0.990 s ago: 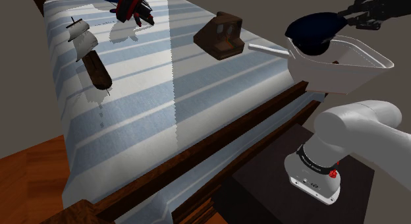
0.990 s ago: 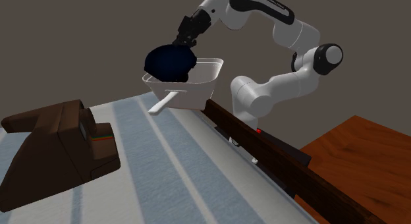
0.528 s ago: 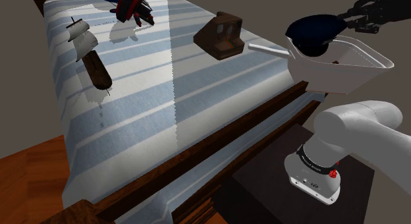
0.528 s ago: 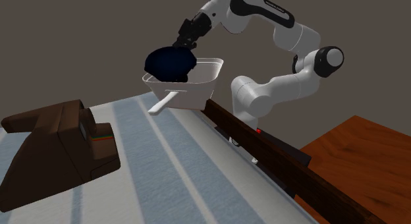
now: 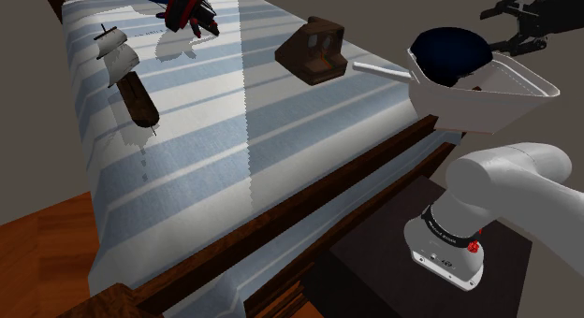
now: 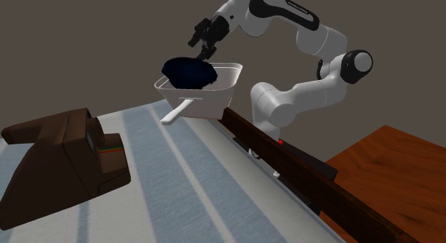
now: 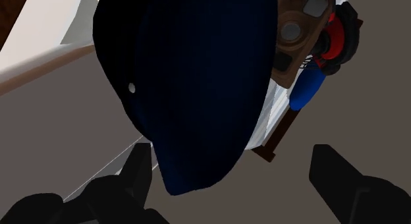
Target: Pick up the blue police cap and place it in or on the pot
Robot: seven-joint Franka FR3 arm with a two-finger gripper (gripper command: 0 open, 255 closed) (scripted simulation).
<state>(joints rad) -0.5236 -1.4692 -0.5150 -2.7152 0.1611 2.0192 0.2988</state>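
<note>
- The bed [image 5: 206, 110] had the pot [image 5: 479, 108] at its edge.
- The cap [image 5: 452, 50] lay in the pot's mouth.
- The gripper [image 5: 503, 28] hung just above it, fingers spread and holding nothing. We judged the placing done, with a straight lift clear the next move.

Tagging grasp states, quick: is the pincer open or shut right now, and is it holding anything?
Pincer: open, holding nothing; the cap lies in the pot below it.
</note>
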